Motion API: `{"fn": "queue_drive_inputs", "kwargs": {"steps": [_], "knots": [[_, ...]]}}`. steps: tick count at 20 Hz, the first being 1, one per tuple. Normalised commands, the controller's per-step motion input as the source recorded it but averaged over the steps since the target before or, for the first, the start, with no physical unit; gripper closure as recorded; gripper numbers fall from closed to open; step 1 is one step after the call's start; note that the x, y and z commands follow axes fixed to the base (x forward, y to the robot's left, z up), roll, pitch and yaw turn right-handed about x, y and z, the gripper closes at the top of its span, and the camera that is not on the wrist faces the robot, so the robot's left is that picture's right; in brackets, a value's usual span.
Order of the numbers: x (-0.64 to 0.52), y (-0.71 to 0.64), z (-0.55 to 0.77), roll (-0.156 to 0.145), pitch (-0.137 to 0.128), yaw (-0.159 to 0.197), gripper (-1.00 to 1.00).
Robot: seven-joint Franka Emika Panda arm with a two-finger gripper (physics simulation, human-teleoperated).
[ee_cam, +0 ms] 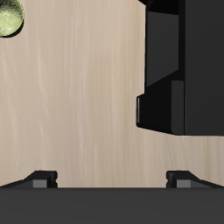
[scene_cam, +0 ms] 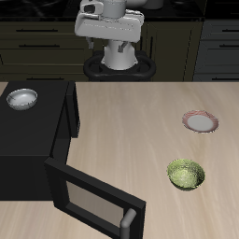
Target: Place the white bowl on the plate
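Note:
The white bowl (scene_cam: 21, 98) sits upright on top of the black microwave (scene_cam: 33, 140). The plate (scene_cam: 200, 120), white with a pinkish-red rim, lies flat on the table across from the microwave. My gripper (ee_cam: 112, 179) hangs high over the back of the table, far from both, with its fingertips (ee_cam: 41, 178) wide apart and nothing between them. The arm (scene_cam: 112, 28) stands at the table's back. Neither the white bowl nor the plate shows in the wrist view.
A green ribbed bowl (scene_cam: 185, 174) stands nearer the front edge than the plate; it also shows in the wrist view (ee_cam: 9, 17). The microwave's door (scene_cam: 93, 201) hangs open toward the front. The microwave body (ee_cam: 184, 70) shows in the wrist view.

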Motion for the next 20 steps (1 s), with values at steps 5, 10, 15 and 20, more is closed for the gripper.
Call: {"fn": "queue_drive_inputs", "kwargs": {"steps": [5, 10, 15, 20], "knots": [[0.14, -0.25, 0.06, 0.015, 0.016, 0.019, -1.00], [0.24, -0.40, 0.18, -0.020, -0.012, 0.027, -1.00], [0.21, -0.36, 0.13, 0.015, 0.009, 0.005, -1.00], [0.19, -0.41, 0.14, 0.013, 0.015, -0.004, -1.00]]}}
